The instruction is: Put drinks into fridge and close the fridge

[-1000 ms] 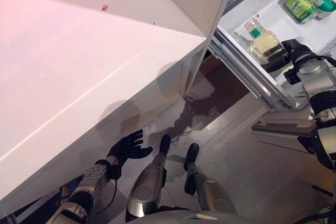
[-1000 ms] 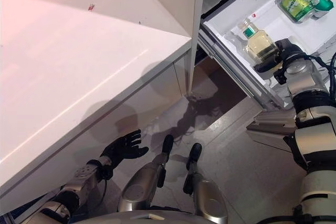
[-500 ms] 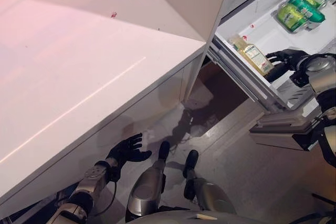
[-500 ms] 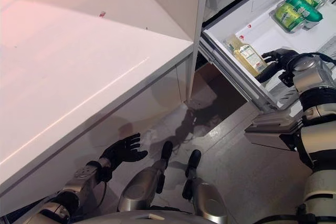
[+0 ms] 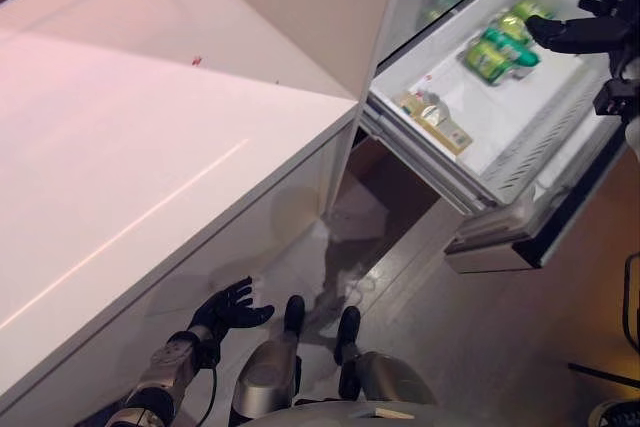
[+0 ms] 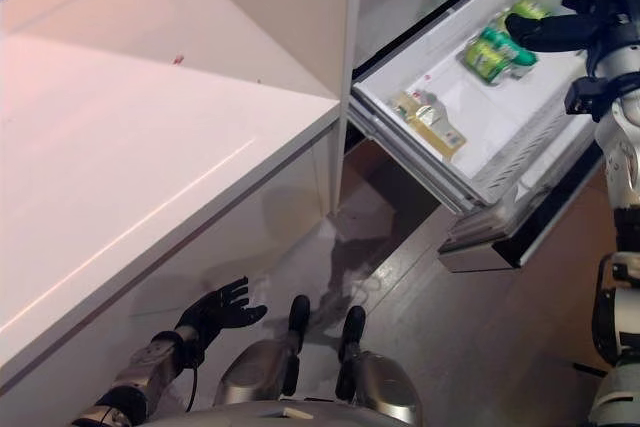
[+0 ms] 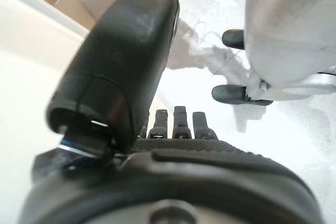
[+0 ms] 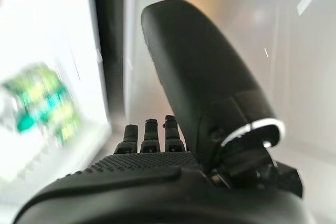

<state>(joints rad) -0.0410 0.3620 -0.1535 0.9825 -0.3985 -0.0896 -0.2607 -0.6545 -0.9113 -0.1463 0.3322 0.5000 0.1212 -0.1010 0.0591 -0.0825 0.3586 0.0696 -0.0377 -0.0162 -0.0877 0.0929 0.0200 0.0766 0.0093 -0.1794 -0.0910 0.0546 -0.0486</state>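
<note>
The fridge drawer (image 5: pixel 525 152) stands pulled out at the upper right. A pale yellow drink bottle (image 5: pixel 436 119) lies on its side in the drawer's near end. Several green cans (image 5: pixel 496 51) lie at its far end and show blurred in the right wrist view (image 8: pixel 39 103). My right hand (image 5: pixel 588 19) hangs open above the drawer's far corner, beyond the cans, holding nothing; its fingers (image 8: pixel 149 135) are straight. My left hand (image 5: pixel 229 309) is low by the floor under the counter, open and empty, with its fingers (image 7: pixel 176 124) spread.
A wide white counter (image 5: pixel 150 167) fills the left and ends at a corner beside the fridge. Below the drawer a second fridge part (image 5: pixel 510 242) juts out over the grey floor (image 5: pixel 520 347).
My right hand has let go of the bottle, which now lies in the drawer, and has risen away to the drawer's far corner. The camera has shifted. The left hand stays put.
</note>
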